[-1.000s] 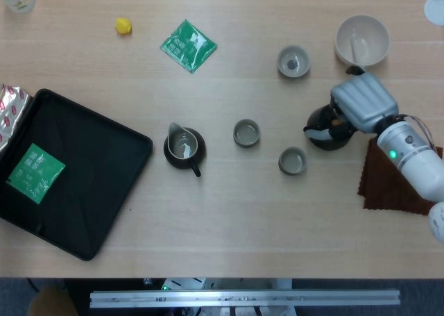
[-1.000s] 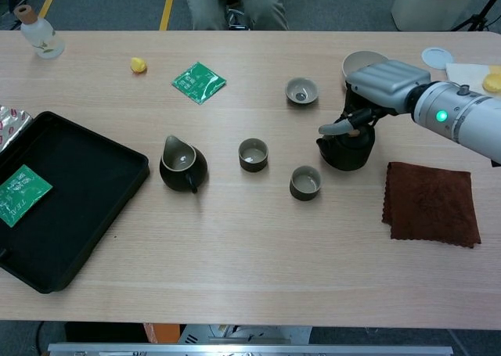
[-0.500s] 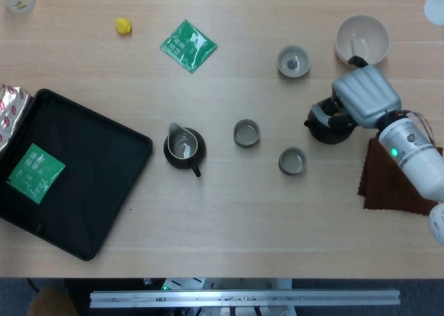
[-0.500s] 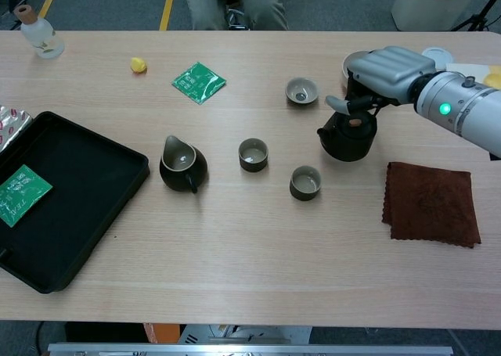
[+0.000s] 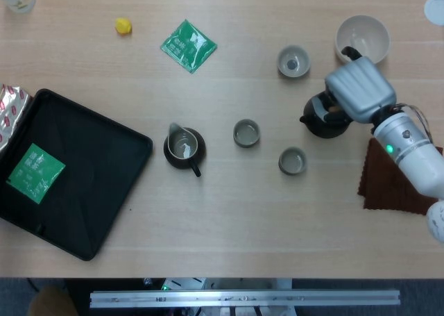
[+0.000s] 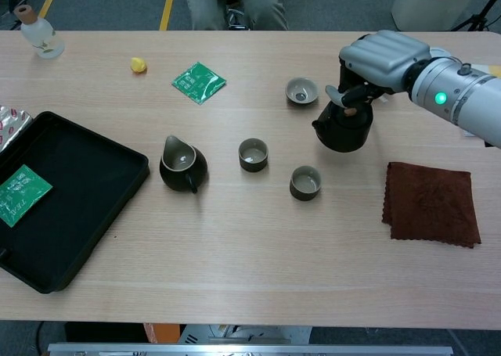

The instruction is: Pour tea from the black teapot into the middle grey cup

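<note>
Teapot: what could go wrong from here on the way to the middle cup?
The right hand holds the black teapot from the side, so it could swing or slip. Its spout could clip the near grey cup or far grey cup flanking the path to the middle grey cup.

A pale wooden table (image 6: 258,262) carries everything. At its left edge sits a black tray (image 6: 63,207), with a silver foil packet (image 5: 8,111) just beside its far corner. A clear bottle (image 6: 37,34) stands in the far left corner, then a small yellow object (image 6: 138,65) and a green sachet (image 6: 198,82) lying flat. A dark pitcher (image 6: 182,165) stands near the middle, with three grey cups: the far cup (image 6: 301,91), the middle cup (image 6: 253,153) and the near cup (image 6: 305,182). A white bowl (image 5: 362,39) sits far right, and a brown cloth (image 6: 432,203) lies nearer.
</note>
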Controlling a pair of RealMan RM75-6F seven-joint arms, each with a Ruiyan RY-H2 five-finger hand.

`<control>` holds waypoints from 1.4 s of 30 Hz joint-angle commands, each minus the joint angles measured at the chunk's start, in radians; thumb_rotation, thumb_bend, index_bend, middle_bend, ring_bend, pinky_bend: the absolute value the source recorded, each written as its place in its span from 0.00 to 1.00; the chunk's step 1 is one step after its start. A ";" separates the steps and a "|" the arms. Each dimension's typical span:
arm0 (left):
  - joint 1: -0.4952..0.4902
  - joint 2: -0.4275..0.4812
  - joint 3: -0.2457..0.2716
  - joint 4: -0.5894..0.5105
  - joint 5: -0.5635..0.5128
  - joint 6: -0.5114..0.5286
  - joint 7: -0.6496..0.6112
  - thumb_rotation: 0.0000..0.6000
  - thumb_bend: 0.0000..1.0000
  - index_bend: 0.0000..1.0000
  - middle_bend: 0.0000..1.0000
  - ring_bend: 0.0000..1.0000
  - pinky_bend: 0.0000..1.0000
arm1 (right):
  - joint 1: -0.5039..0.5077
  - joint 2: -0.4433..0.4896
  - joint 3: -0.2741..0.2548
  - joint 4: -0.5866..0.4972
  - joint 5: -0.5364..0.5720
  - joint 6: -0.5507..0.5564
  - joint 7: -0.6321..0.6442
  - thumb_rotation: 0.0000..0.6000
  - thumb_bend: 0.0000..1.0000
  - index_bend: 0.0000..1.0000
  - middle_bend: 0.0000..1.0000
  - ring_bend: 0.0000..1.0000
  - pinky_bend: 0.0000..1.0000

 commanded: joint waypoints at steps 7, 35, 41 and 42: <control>0.008 0.001 0.001 0.003 0.002 0.011 -0.008 1.00 0.27 0.09 0.16 0.07 0.07 | 0.021 0.013 -0.001 -0.044 -0.027 0.016 -0.056 0.49 0.55 0.97 0.91 0.80 0.17; 0.030 0.000 0.011 0.007 0.013 0.036 -0.017 1.00 0.27 0.09 0.17 0.07 0.07 | 0.169 -0.147 0.017 0.039 0.037 0.026 -0.342 0.50 0.55 0.97 0.90 0.80 0.17; 0.038 0.000 0.013 0.011 0.018 0.047 -0.024 1.00 0.27 0.09 0.17 0.07 0.07 | 0.224 -0.189 0.026 0.060 0.078 0.030 -0.425 0.50 0.55 0.97 0.90 0.80 0.17; 0.040 -0.001 0.014 0.012 0.018 0.049 -0.025 1.00 0.27 0.09 0.17 0.07 0.07 | 0.231 -0.195 0.025 0.063 0.083 0.030 -0.437 0.50 0.55 0.97 0.90 0.80 0.17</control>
